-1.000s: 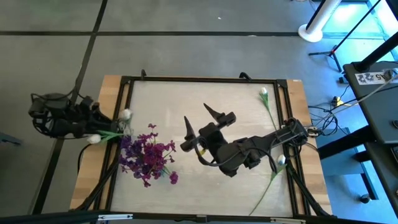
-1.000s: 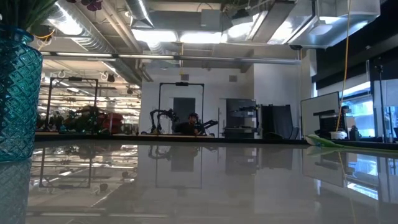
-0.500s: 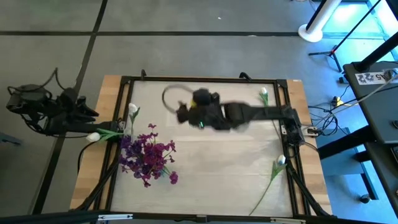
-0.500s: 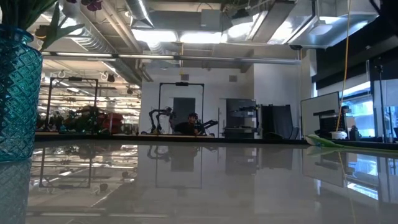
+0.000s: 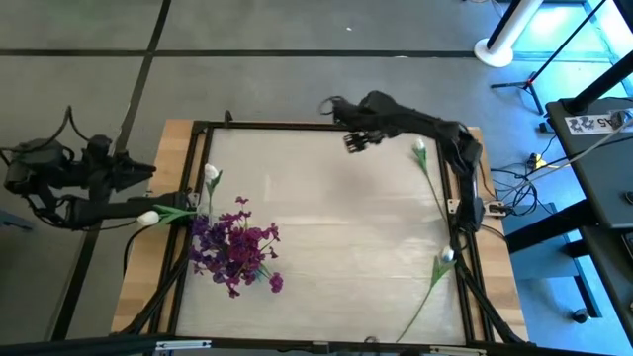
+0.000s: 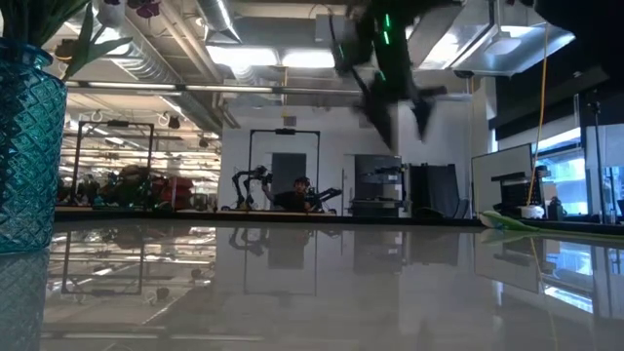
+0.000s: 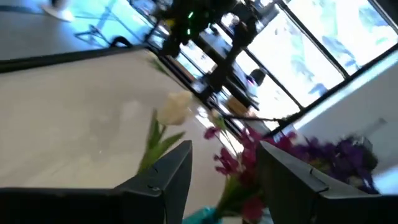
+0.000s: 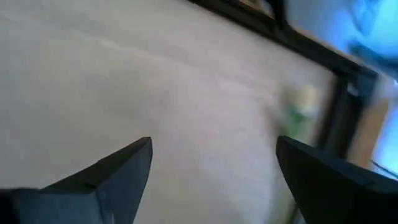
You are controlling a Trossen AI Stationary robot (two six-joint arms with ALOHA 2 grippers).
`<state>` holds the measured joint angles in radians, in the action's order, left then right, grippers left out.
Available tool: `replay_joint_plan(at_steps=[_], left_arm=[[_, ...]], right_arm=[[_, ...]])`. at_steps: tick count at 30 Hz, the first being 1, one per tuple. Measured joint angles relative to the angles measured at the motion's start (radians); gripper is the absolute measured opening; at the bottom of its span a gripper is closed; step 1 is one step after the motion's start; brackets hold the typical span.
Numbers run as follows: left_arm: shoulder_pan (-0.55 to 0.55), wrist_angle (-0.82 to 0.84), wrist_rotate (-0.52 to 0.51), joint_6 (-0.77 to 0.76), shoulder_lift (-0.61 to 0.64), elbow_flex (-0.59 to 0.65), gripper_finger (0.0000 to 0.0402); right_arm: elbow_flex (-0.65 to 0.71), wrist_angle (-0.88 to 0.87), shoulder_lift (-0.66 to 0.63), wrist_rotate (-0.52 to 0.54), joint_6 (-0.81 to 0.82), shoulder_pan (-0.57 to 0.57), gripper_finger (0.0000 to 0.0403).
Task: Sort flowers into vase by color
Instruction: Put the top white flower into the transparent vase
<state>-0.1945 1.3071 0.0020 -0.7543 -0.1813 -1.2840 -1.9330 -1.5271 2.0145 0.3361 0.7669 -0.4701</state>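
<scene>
The purple-magenta blooms (image 5: 233, 249) stand in a teal glass vase (image 6: 24, 146) near the table's left edge. Two white tulips (image 5: 211, 176) (image 5: 148, 219) stick out of that same bunch; the left wrist view shows one tulip (image 7: 174, 109) beside the purple blooms (image 7: 249, 155). Two more white tulips (image 5: 419, 149) (image 5: 445, 257) lie flat on the table along its right edge. My left gripper (image 5: 138, 170) (image 7: 224, 180) is open and empty, off the table's left edge. My right gripper (image 5: 341, 121) (image 8: 214, 180) is open and empty, high over the far edge.
A black frame (image 5: 316, 126) runs round the tabletop. The middle of the table (image 5: 336, 237) is bare wood. Cables and a stand sit beyond the right edge (image 5: 514, 183). The low view shows my right gripper (image 6: 405, 125) high above the table, with a room behind.
My right arm has swung from the table's middle down and toward the far edge, stretching out. My left arm has drawn back toward the left, off the table. A white tulip that was at its fingers now stands in the vase with the purple blooms.
</scene>
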Motion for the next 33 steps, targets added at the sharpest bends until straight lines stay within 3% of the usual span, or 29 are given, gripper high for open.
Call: replay_joint_plan(at_steps=[5,11,18,21,25,33], left_arm=[[-0.077,0.001,-0.022,-0.006,0.0,0.002,0.0172],[-0.142,-0.001,-0.069,-0.005,0.0,0.006,0.0172],[-0.144,0.0,-0.112,-0.006,-0.001,0.12,0.0172],[-0.127,-0.037,-0.153,0.003,-0.001,0.193,0.0172],[-0.101,-0.154,-0.171,0.017,-0.01,0.257,0.0172],[-0.085,-0.182,-0.186,0.031,-0.084,0.269,0.0165]], right_arm=[[0.228,0.08,-0.015,-0.031,-0.125,-0.144,0.0342],[0.539,0.277,-0.127,-0.104,-0.17,-0.283,0.0342],[0.819,0.46,-0.253,-0.193,-0.187,-0.403,0.0315],[0.873,0.508,-0.256,-0.194,-0.168,-0.453,0.0277],[0.895,0.538,-0.256,-0.109,-0.09,-0.502,0.0221],[0.891,0.618,-0.242,-0.056,0.017,-0.511,0.0132]])
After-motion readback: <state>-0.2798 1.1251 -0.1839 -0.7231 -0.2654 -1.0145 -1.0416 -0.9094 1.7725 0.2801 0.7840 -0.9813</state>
